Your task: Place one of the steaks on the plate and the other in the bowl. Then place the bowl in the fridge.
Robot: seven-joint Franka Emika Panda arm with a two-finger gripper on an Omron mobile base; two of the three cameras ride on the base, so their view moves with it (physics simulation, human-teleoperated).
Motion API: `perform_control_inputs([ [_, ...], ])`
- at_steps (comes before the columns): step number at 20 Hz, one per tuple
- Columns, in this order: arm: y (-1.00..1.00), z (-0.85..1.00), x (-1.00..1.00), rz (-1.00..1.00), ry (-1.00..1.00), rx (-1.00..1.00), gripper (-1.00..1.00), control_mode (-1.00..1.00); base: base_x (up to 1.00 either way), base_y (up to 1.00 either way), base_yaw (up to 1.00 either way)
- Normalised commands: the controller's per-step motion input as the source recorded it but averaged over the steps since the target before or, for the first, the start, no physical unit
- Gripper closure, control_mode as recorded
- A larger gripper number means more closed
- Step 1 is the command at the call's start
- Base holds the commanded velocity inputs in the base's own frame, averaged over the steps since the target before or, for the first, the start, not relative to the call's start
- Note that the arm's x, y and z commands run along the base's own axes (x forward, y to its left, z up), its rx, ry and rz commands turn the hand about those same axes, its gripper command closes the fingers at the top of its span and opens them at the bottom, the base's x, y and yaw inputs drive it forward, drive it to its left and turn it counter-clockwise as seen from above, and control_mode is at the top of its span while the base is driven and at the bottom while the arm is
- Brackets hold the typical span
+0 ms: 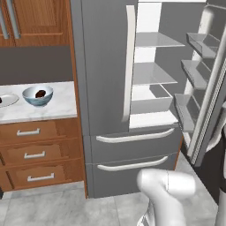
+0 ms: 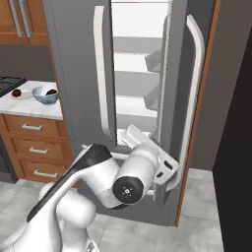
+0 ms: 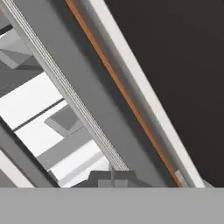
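Observation:
The pale blue bowl (image 1: pixel 37 96) (image 2: pixel 45 95) stands on the marble counter (image 1: pixel 62 103) left of the fridge (image 1: pixel 103 66), with one dark steak (image 1: pixel 40 93) (image 2: pixel 50 91) inside it. Just left of it is the white plate (image 1: pixel 9 99) (image 2: pixel 25 92), carrying the other steak (image 2: pixel 16 93). The fridge's right door (image 1: pixel 207 75) (image 2: pixel 177 78) is swung open, showing pale shelves (image 1: pixel 152 75). My gripper (image 3: pixel 112 180) is shut with nothing between its tips, close against the open door's inner edge (image 3: pixel 87 109). The hand (image 2: pixel 166 173) sits low by that door, far from the bowl.
The fridge's left door (image 2: pixel 78 74) is closed, with a long pale handle (image 1: pixel 129 62). Two freezer drawers (image 1: pixel 132 152) lie below. Wooden drawers (image 1: pixel 31 154) sit under the counter and wooden cabinets (image 1: pixel 31 22) above. A dark wall (image 2: pixel 231 123) stands right of the open door.

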Motion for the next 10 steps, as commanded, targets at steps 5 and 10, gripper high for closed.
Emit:
perform_control_inputs([
  [5, 1.00, 0.00, -0.81, -0.13, -0.62, -0.16, 1.00, -1.00, 0.00, 0.00, 0.00],
  [10, 1.00, 0.00, 0.74, -0.19, -0.10, -0.27, 1.00, -1.00, 0.00, 0.00, 0.00],
])
